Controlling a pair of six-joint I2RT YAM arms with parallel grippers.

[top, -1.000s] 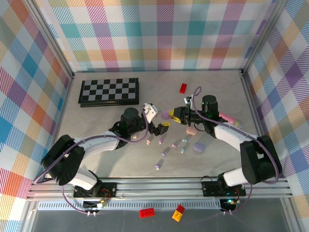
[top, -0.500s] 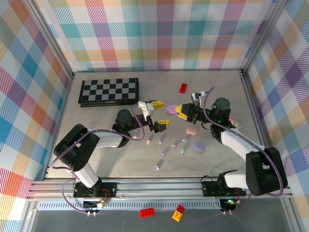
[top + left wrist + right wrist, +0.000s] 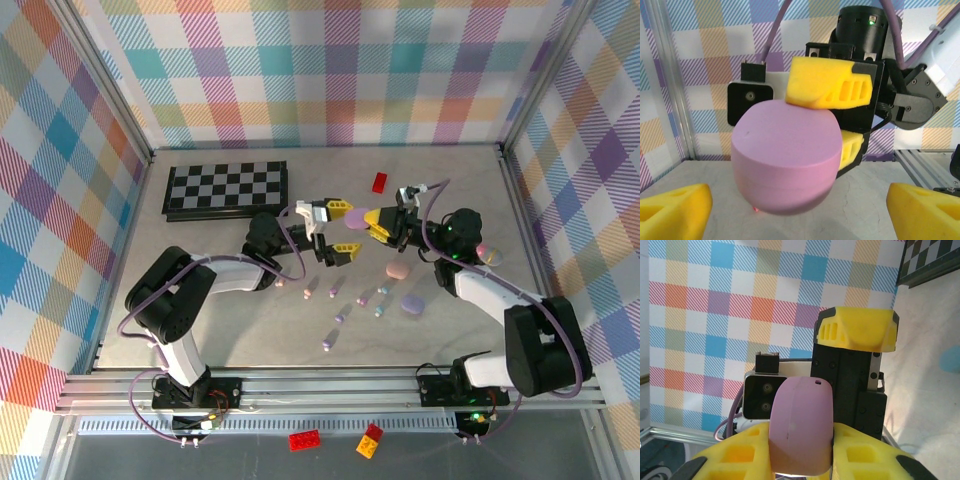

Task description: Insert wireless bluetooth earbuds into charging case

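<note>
A closed pink-purple charging case (image 3: 800, 425) is clamped between the yellow fingers of my right gripper (image 3: 802, 455), held above the table's middle (image 3: 352, 226). My left gripper (image 3: 340, 232) faces it, open, one yellow finger (image 3: 337, 209) on each side of the case and not touching it. In the left wrist view the case (image 3: 785, 155) hangs high above the tabletop, and my left gripper (image 3: 797, 215) has its tips at the bottom corners. Several tiny pastel earbuds (image 3: 340, 318) lie loose on the table nearer the arm bases.
A pink case (image 3: 397, 270) and a purple case (image 3: 412, 304) lie right of the earbuds. A folded chessboard (image 3: 227, 188) sits at the back left, and a red brick (image 3: 380, 182) at the back. Plaid walls enclose the table.
Both grippers have moved toward the back and closer together. The left gripper has swung round to face the right one, and the held case now sits between its open fingers.
</note>
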